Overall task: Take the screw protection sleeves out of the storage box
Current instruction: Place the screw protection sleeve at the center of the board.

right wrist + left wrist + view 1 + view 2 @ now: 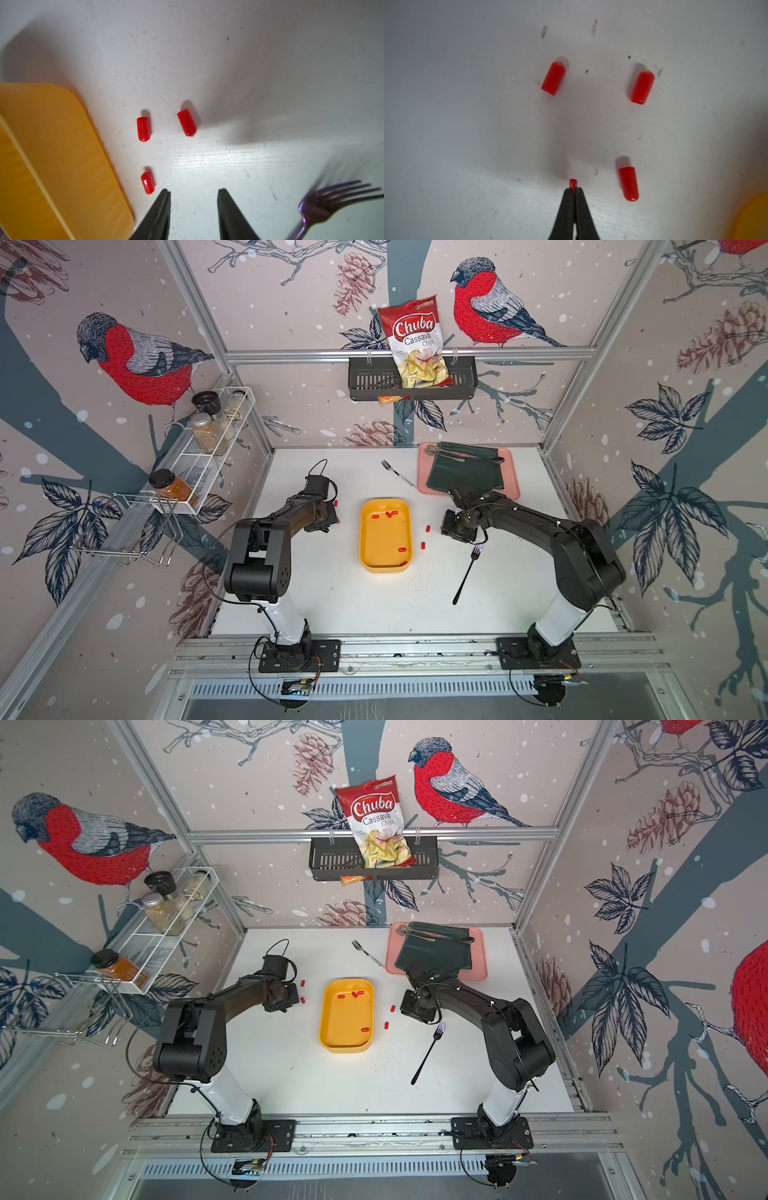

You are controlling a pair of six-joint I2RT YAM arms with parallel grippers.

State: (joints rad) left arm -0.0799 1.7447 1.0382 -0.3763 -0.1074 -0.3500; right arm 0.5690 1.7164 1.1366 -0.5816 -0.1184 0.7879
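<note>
Five or so screw protection sleeves point(402, 549) lie in the storage box point(365, 539) at mid-frame in both top views: a cluster of three toward its far end, one by the right wall and one tucked into the near right corner. Two more show on the table point(332, 593) just left of the box and two just right of it, so you look roughly halfway through. At upper right, the pink tray point(513, 472) carries a dark green cloth point(465, 477) with cutlery on it, and the black wall basket point(370, 379) at upper centre holds a chips bag point(415, 339). In the left wrist view, your left gripper point(574, 190) is clamped on the held sleeve point(573, 183), only a red stub showing past the tips, over bare table with three loose sleeves point(629, 184) nearby and the box's yellow edge just in sight. With so thin a bite, the cap may cling to one jaw or flick away when you let go, and it could roll into its neighbours. In the right wrist view, your right gripper point(194, 192) stands partly open and empty beside the box's outer wall, one of three sleeves just beside a jaw tip, and the fork point(336, 193) near the other jaw. Lowering here would likely shove that sleeve or clip the tines. Watch the corner sleeve too: a jaw crowding the wall could slide the light box.
</note>
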